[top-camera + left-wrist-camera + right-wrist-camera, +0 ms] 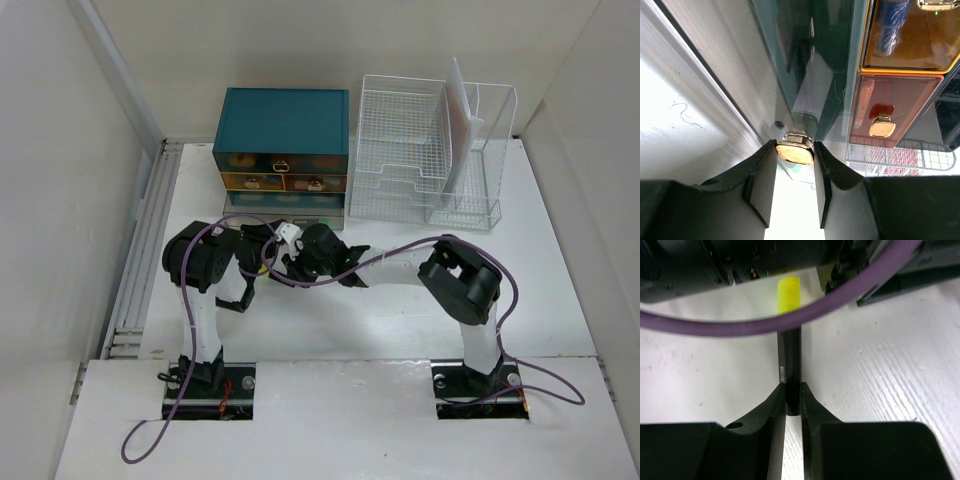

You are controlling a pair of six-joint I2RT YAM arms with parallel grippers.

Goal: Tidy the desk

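The left pincer (794, 167) is clamped on a smooth gold drawer handle (795, 149) of the glossy teal chest (285, 125) at the back of the matte white tabletop (400, 315); the right pincer (792, 391) pinches a slim black pen (790, 355), yellow-capped, down near it. I reckon the drawer is for the pen, so next comes putting it in.

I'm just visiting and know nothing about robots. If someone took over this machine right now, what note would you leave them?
Left gripper: shut on the gold metal handle of the bottom drawer of the teal drawer chest.
Right gripper: shut on a black pen with a yellow cap, over the matte-white desk.
Done: handle and pen both gripped.
Left: probably stow the pen in the open drawer and shut it; how far it is open, I cannot tell.
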